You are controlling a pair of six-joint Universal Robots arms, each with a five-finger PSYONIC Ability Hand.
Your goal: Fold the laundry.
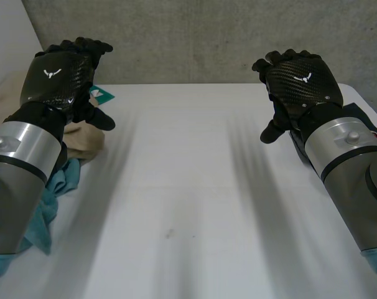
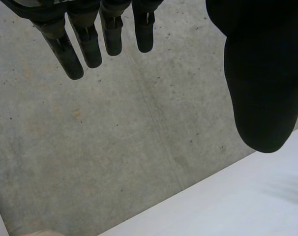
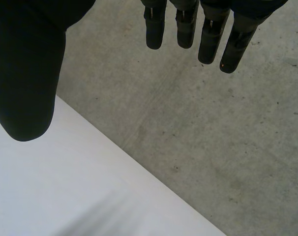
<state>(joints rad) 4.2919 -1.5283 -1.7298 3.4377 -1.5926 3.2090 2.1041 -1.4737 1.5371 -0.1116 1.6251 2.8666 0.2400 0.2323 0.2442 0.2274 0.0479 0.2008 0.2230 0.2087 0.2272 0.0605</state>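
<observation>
Nearest us, at the left edge of the white table (image 1: 188, 205), a teal cloth (image 1: 61, 180) is lying crumpled beside our left arm, with a beige cloth (image 1: 88, 140) touching it just beyond. A dark item (image 1: 363, 118) is lying under our right arm. Farther out, we are holding our left hand (image 1: 58, 78) and right hand (image 1: 300, 84) above the table, fingers straight and apart, gripping nothing, pointing toward the concrete wall (image 1: 195, 37).
</observation>
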